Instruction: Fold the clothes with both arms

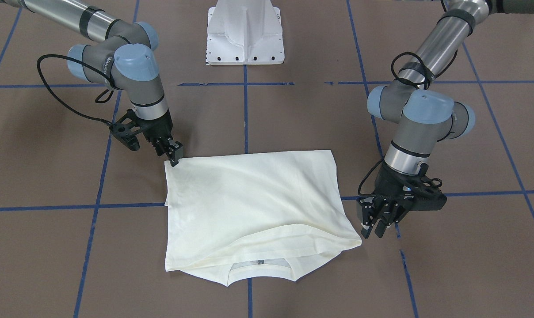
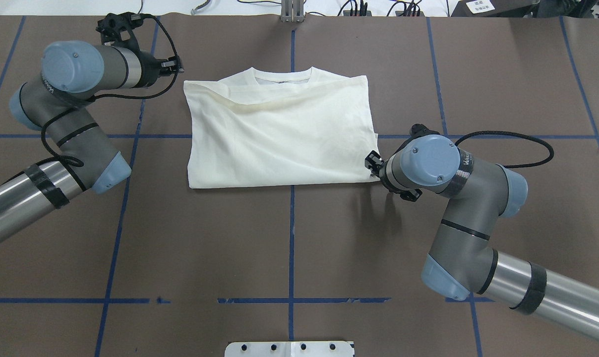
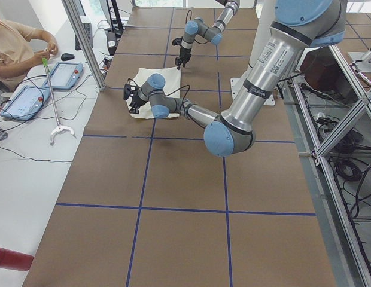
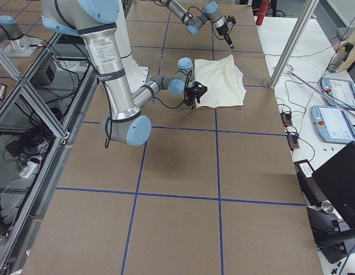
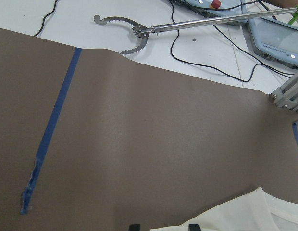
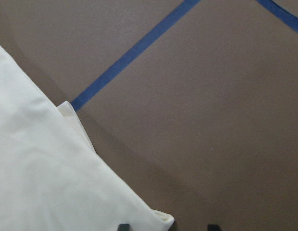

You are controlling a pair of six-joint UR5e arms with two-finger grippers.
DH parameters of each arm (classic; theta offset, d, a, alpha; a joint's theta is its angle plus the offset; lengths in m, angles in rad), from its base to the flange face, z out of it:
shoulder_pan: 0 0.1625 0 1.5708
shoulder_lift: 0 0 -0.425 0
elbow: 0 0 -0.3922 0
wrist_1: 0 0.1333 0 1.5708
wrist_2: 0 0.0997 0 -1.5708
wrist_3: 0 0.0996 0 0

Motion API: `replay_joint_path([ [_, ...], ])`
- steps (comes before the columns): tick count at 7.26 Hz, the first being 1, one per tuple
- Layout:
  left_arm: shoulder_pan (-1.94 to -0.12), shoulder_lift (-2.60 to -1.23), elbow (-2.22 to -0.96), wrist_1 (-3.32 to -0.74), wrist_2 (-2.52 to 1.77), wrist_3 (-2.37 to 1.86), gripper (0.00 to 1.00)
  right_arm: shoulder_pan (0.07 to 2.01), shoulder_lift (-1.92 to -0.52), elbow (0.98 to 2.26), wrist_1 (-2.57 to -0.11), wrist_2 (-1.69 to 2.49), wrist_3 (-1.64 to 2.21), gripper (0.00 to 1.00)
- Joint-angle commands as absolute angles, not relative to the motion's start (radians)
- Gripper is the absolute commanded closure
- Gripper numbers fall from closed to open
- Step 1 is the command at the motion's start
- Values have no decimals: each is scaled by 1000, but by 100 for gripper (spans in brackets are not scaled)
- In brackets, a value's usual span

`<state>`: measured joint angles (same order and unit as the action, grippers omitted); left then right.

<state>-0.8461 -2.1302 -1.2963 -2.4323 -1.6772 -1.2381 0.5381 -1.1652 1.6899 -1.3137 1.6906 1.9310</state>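
— How is the T-shirt [image 1: 249, 198] being presented?
— Folded, cream, plain side up on the table [image 1: 50, 154]; its collar [image 1: 260, 264] is being pointed away from the robot.
— Grippers?
— The left gripper [image 1: 372, 232] and right gripper [image 1: 175, 161] are being held spread at opposite corners.

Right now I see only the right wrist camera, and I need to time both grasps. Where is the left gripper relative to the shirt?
Observer: The left gripper hangs open just outside the shirt's corner at the collar end.
Operator: Which way does the collar lie?
Observer: The collar is on the edge farthest from the white base. Your right gripper is at the near edge, diagonally opposite the left one.
Operator: Is the shirt tidy?
Observer: In the overhead view it is a rough rectangle with no sleeve sticking out.
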Motion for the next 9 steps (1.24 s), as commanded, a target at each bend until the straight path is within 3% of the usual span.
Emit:
replay_joint_path([
  [1,-847,-2129,-1293,-2433,-1675,-1238,55,538,-1164,1687,-1313,1690,1930,83],
  [2,-847,-2129,-1292,-2433,-1674,-1238,55,538,-1166,1687,-1313,1690,1921,100],
  [6,-848,-2131,-1281,-2439,-1651,-1190,56,558,-1183,1754,-1315,1713,1907,100],
  [9,-853,-2125,-1393,-2427,-1846,-1195,57,403,-1467,2124,-1336,1828,1916,100],
])
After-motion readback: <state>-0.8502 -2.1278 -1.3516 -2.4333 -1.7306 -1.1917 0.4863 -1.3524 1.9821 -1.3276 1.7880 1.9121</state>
